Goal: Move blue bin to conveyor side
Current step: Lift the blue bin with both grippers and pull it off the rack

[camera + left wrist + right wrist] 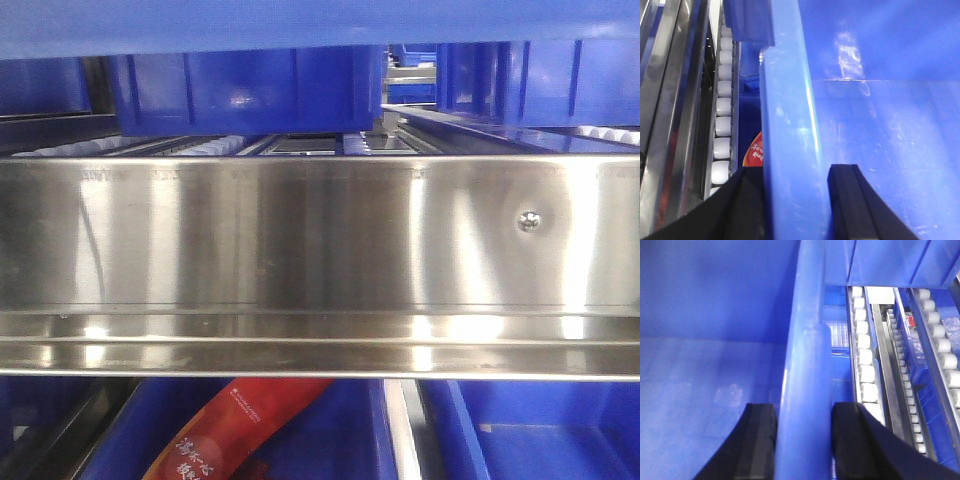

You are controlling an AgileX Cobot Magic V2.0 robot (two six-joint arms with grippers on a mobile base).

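The blue bin [890, 125] fills the left wrist view, its empty inside to the right and its thick rim running up the middle. My left gripper [797, 200] is shut on that rim, one black finger [745, 205] outside and one inside. In the right wrist view the bin [715, 365] shows its empty inside at left. My right gripper [805, 440] is shut on the opposite rim, with a finger [857, 440] outside. A blue band [300, 25] across the top of the front view looks like the bin's edge. The conveyor is out of view.
A shiny steel rack beam [320, 230] spans the front view. White rollers [722, 107] [862, 360] run beside the bin on both sides. Other blue crates [250, 90] stand behind, and below one holds a red packet [240, 420].
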